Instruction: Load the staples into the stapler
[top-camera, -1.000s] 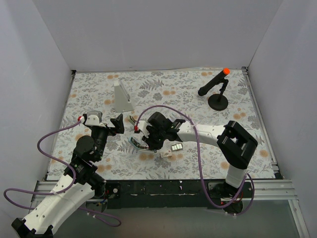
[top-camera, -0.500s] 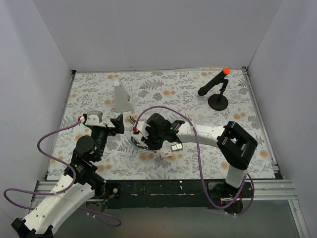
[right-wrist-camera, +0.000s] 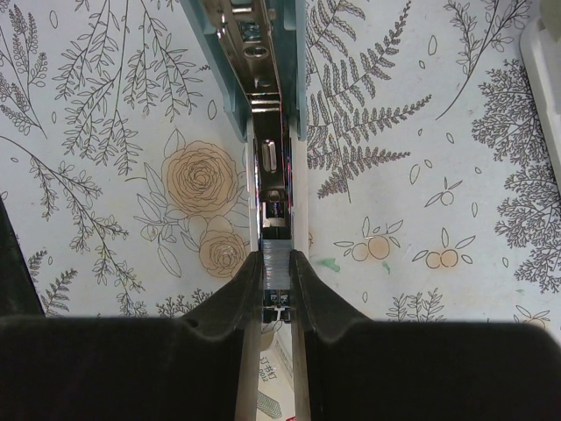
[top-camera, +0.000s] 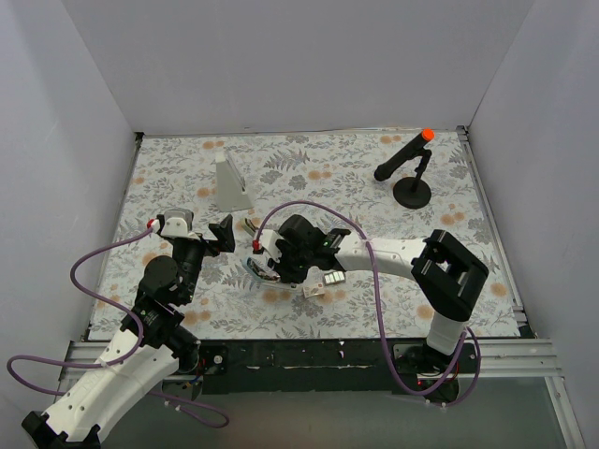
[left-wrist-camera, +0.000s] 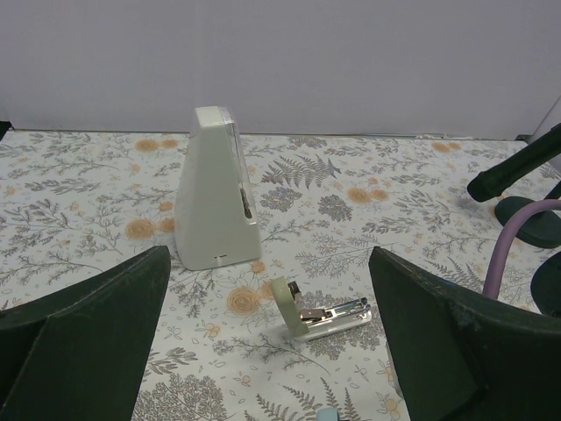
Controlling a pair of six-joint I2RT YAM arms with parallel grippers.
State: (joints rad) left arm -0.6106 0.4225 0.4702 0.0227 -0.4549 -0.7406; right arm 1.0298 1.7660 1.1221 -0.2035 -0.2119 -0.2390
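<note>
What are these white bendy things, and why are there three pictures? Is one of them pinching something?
They are two robot arms bolted to a table. Each arm ends in a gripper, which is like a hand with only two fingers.

The big picture is taken by a camera up high, looking down on everything. The other two come from little cameras on the arms' wrists, so the dark shapes at the bottom of those are the arm's own fingers.

On the flowery table are a teal stapler, a small green stapler, a pale wedge, a black stand with an orange tip, and a tiny tray of staples.

The left gripper is wide open and holds nothing. The right gripper is pinched on what looks like a thin staple strip, right over the teal stapler's metal channel.
</note>
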